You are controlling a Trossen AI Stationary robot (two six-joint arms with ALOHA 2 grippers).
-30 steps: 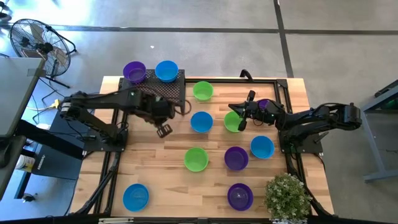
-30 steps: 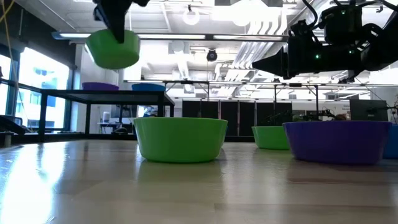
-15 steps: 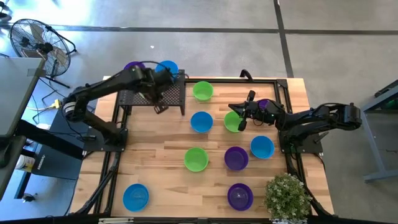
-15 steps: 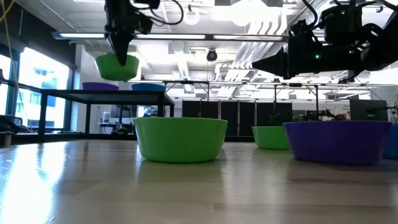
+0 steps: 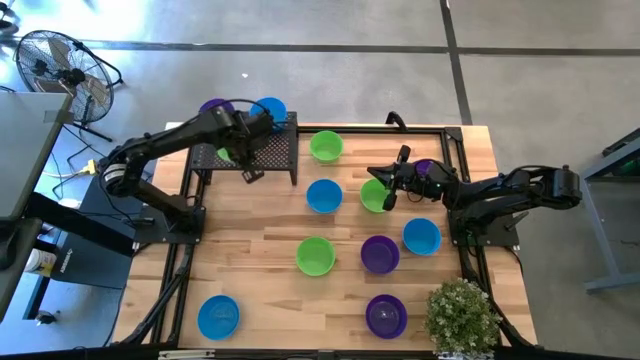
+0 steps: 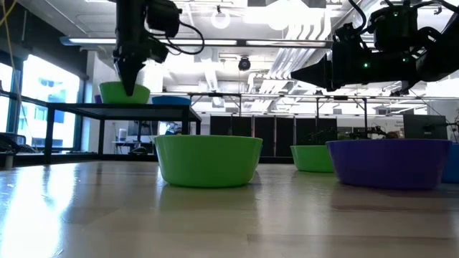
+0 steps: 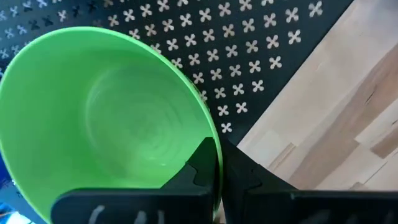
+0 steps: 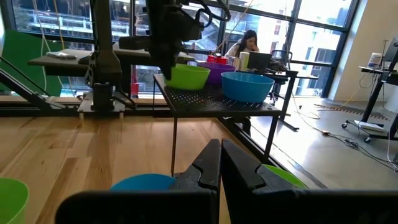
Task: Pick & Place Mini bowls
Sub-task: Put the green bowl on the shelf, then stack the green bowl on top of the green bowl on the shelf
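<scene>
Pinching a green mini bowl (image 7: 106, 118) over the rack (image 7: 249, 56), the left tool (image 7: 214, 171) hides it overhead.

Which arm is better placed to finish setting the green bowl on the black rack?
Left. The left claw is shut on the green bowl, right at the rack top. The right claw waits far off, above the table's middle.

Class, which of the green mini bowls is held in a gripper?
The green mini bowl on the black mesh rack, its rim pinched by the left gripper; the other green bowls sit untouched on the table.
</scene>
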